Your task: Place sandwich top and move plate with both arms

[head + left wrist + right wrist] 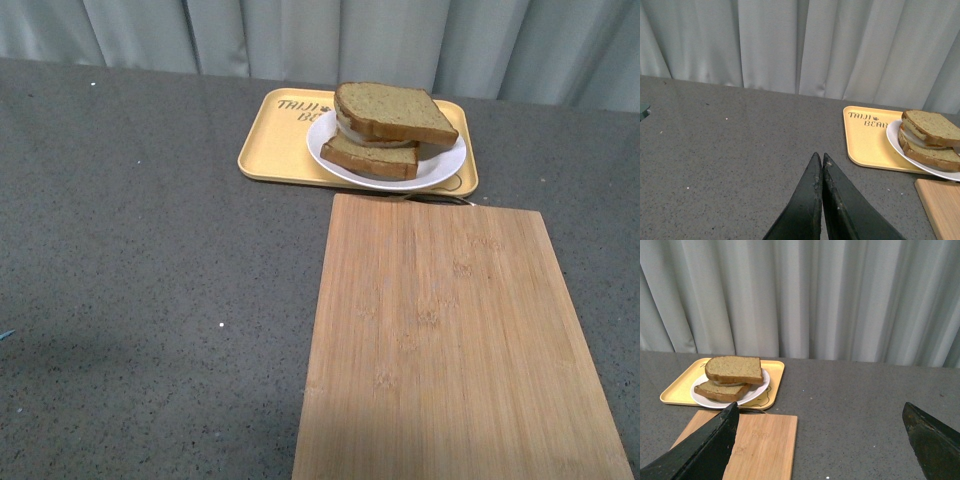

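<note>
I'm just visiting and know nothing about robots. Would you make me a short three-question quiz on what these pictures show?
1. True or false: the sandwich top already lies on the stack, on the plate.
2. What does the plate stand on? A) the wooden board B) the yellow tray C) the bare grey table
3. Fill in: the left pincer is ____, while the right pincer is ____.

Key
1. True. The top slice lies on the stack, skewed against the bottom one.
2. B. The board lies nearer the robot, with nothing on it.
3. Shut; open. Neither holds anything.
</note>
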